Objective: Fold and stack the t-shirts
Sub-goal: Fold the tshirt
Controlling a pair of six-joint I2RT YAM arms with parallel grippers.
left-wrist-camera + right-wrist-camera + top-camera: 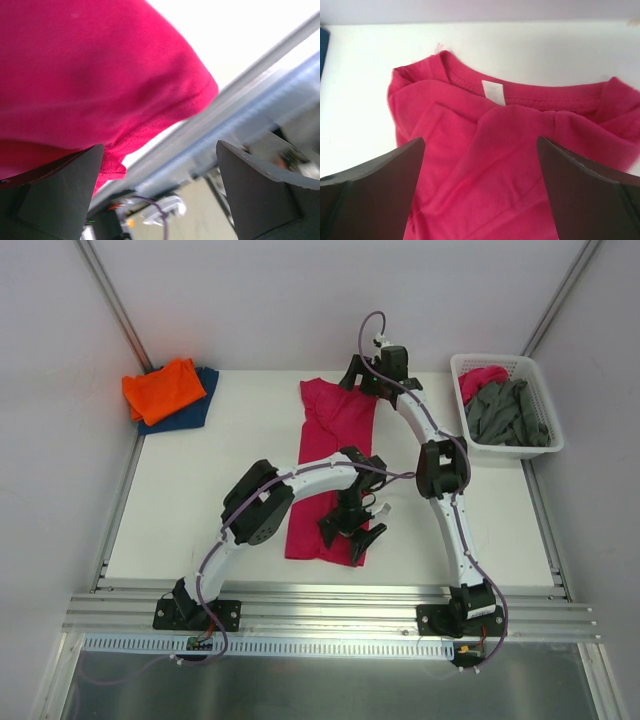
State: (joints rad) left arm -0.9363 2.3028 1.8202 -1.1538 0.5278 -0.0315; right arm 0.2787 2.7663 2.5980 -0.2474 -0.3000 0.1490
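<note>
A large magenta-pink t-shirt [335, 425] lies on the white table as a long narrow strip, collar at the far end. My left gripper [350, 537] hovers open over its near hem; in the left wrist view the hem corner [112, 167] sits beside the left finger, and nothing lies between the fingers of the gripper [159, 150]. My right gripper [366, 380] stands open above the collar end, and the right wrist view shows the shirt [485, 165] with its white label below this gripper [480, 142]. An orange t-shirt [163, 388] lies folded on a dark blue one [195, 412] at the back left corner.
A white lattice basket [515, 450] stands at the back right, holding grey cloth [505, 412] and a bit of pink cloth [480, 378]. Aluminium rails [330, 600] run along the table's near edge. Walls close in the left, back and right sides.
</note>
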